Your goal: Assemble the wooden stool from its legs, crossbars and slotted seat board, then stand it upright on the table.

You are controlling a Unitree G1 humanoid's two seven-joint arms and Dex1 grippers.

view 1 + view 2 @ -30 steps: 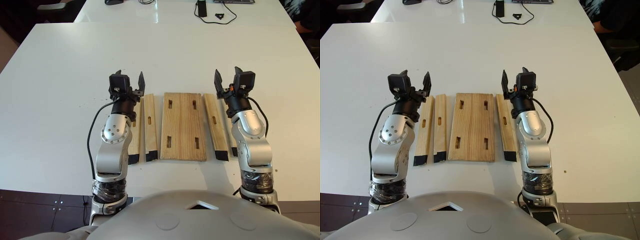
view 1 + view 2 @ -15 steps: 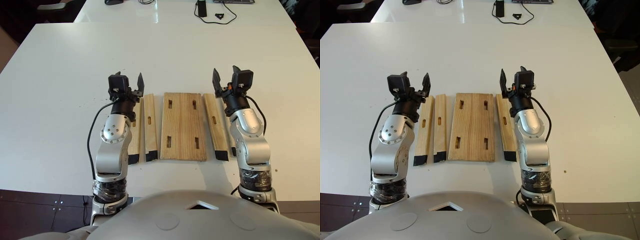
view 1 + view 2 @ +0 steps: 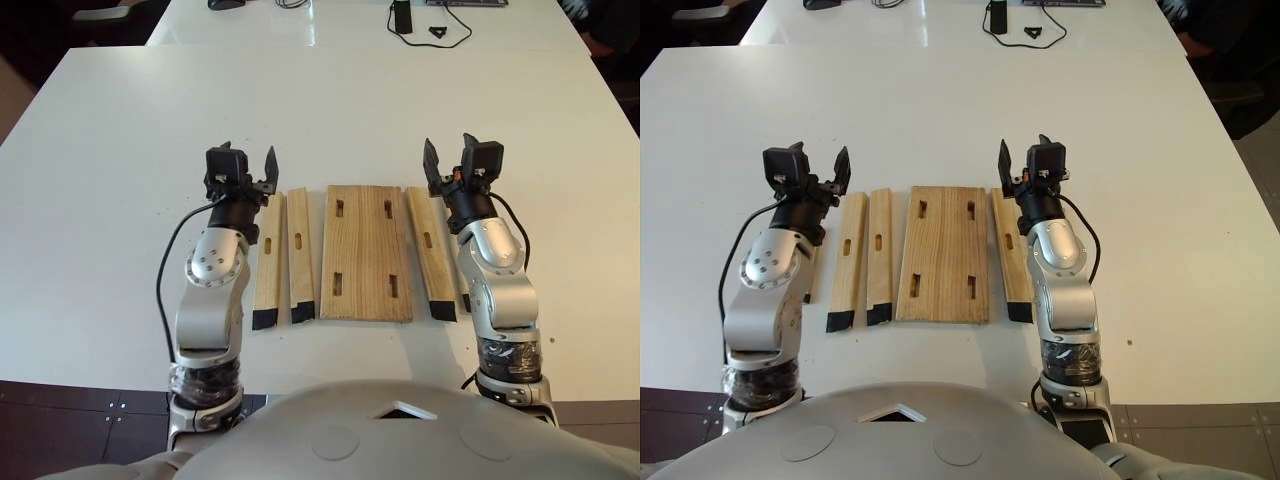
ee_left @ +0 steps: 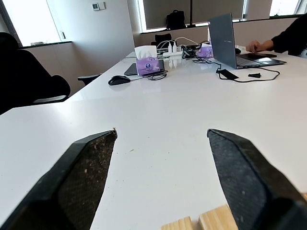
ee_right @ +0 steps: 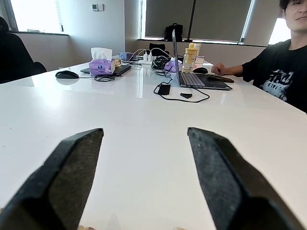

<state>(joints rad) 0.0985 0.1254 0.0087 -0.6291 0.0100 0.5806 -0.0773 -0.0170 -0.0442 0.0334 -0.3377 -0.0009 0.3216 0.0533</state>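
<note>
The slotted seat board (image 3: 366, 255) lies flat on the white table (image 3: 120, 150) in the lower middle of the frame, its long axis running from top to bottom, with two slotted slats (image 3: 298, 250) just beside its left edge and another slat (image 3: 428, 250) beside its right edge. The left gripper (image 3: 247, 165) hangs with jaws spread and empty near the upper ends of the left pair. The right gripper (image 3: 449, 168), likewise spread and empty, hangs by the upper end of the right slat, so each arm is nearer its own side's pieces and the board sits between them.
</note>
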